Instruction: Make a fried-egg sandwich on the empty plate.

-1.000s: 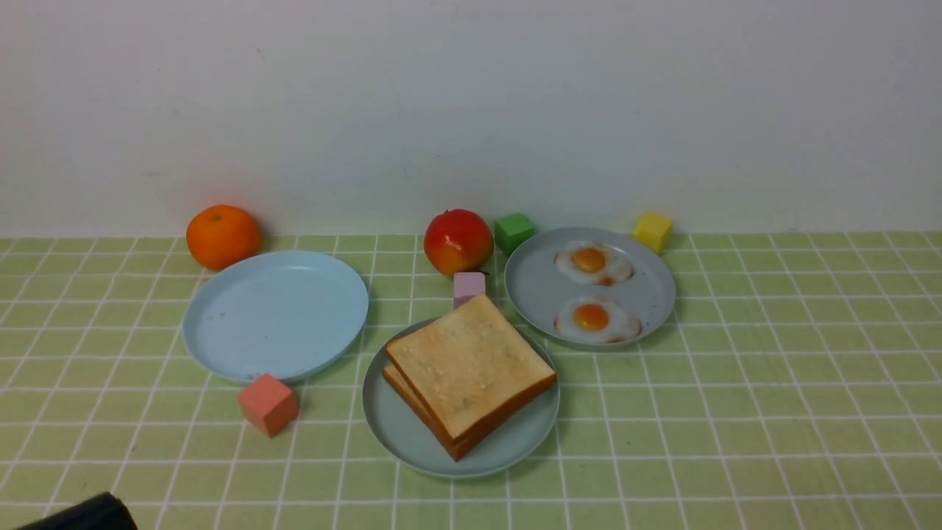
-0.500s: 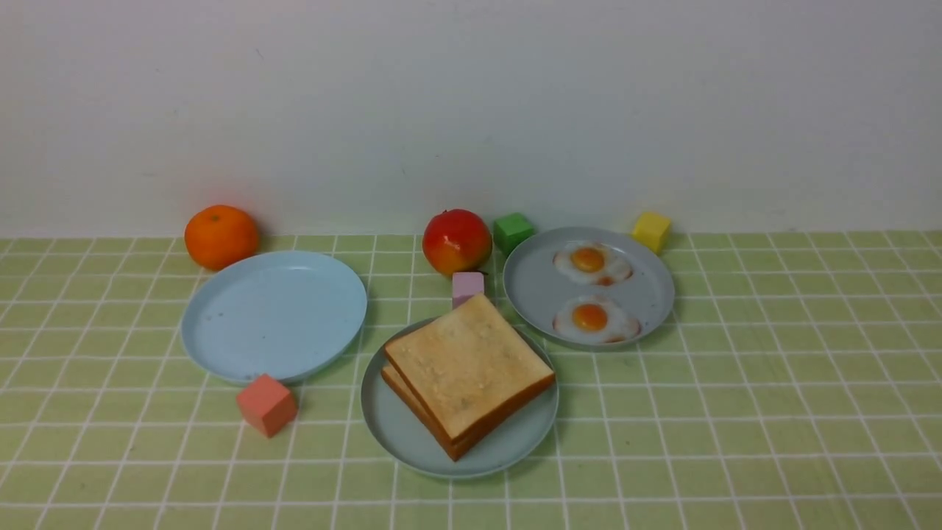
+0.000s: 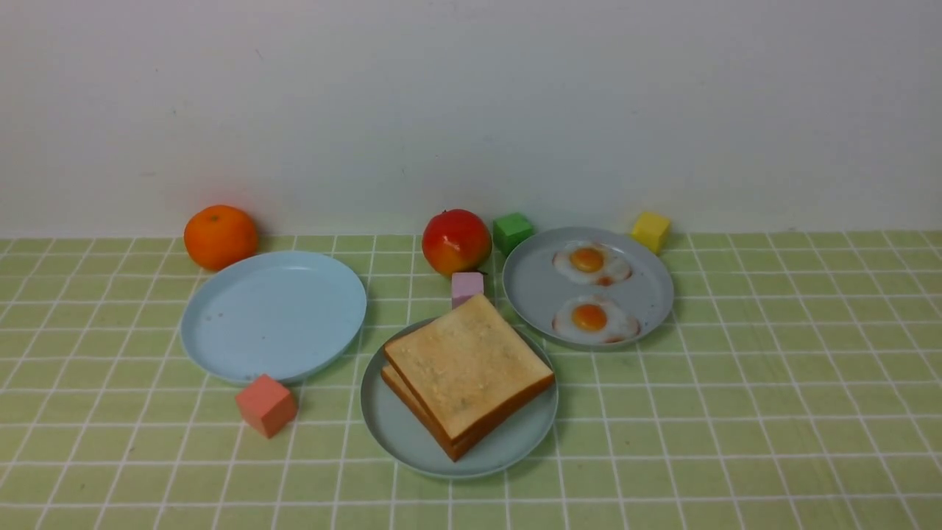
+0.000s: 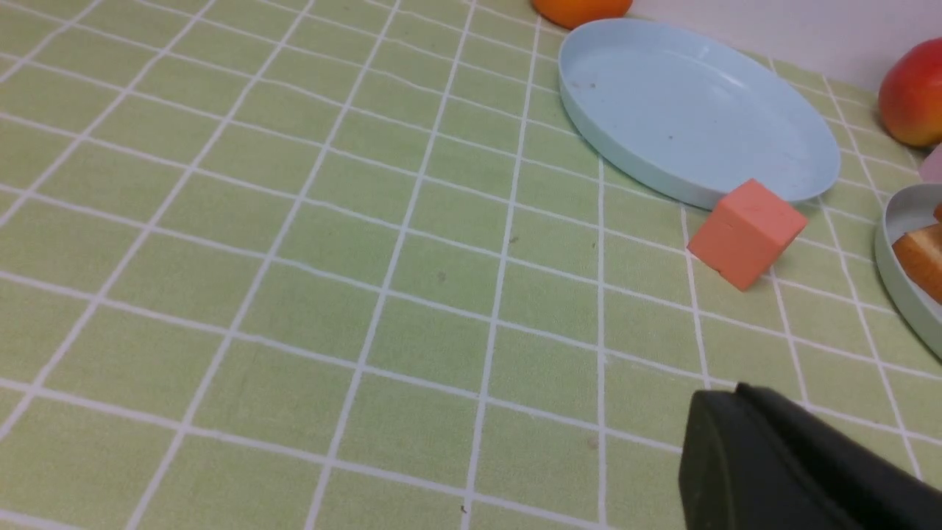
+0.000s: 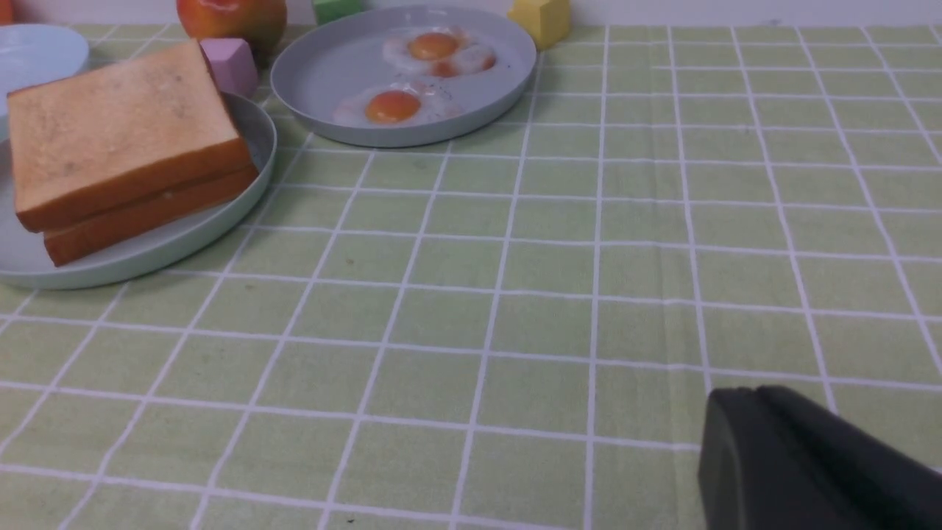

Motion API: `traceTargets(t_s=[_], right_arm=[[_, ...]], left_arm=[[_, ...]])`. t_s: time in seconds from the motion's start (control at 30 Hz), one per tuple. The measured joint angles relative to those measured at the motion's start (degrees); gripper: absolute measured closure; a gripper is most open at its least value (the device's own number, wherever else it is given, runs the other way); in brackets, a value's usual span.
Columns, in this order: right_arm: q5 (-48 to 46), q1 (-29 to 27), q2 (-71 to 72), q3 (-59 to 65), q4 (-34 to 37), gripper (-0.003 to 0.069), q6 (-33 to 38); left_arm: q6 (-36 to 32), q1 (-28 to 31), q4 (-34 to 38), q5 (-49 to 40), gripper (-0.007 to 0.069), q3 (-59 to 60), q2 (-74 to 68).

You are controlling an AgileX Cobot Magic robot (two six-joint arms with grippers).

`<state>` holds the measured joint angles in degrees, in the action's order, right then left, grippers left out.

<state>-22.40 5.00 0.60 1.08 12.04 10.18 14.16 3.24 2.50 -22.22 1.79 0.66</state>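
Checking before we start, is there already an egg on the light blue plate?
No, the light blue plate is bare; both fried eggs lie on the grey plate.

Soft even light, faint short shadows, mild blur — no glare

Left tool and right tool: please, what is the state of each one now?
Left tool: closed, holding nothing.
Right tool: closed; it holds nothing visible.

Tablecloth point(image 3: 773, 412) – pale green, white grid. Plates: sky-blue plate point(image 3: 274, 315), grey-blue plate point(image 3: 537, 287), teal-green plate point(image 3: 401, 434) – golden-brown toast point(image 3: 467, 364).
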Motion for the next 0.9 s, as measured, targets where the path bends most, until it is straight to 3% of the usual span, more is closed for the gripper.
traceTargets(t_s=[0.9], right_arm=[[0.00, 0.00, 0.04, 0.00, 0.00, 0.0600, 0.00]], left_arm=[[0.00, 0.00, -2.11, 0.00, 0.0634, 0.00, 0.00]])
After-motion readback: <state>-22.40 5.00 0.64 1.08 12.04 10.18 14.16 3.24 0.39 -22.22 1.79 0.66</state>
